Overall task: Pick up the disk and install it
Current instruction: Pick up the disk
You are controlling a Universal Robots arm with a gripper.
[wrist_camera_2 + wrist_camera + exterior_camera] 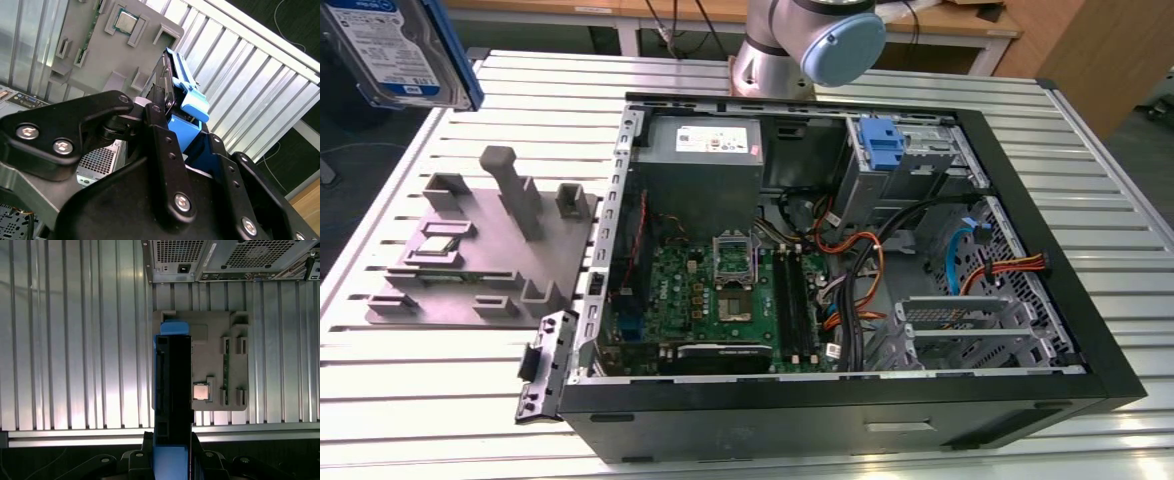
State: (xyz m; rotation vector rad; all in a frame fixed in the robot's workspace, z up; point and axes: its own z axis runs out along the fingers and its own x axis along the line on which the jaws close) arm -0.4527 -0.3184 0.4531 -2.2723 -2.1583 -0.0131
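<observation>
The disk (394, 45) is silver with a white-and-blue label and a blue carrier round its edge. It hangs clear of the tabletop (440, 400) at the exterior view's upper left, partly cut off. In the first wrist view the disk (172, 390) shows edge-on, seemingly upright, clamped between black fingers (165, 150).

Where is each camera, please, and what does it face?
Exterior view: off the arm, looking down into the black computer case; arm's grey base shows.
First wrist view: at the wrist, looking past the gripper along the blue-framed silver disk onto the grey plastic fixture.
Second wrist view: behind the gripper's black links, slanting past the disk.
All share disk and fixture.
</observation>
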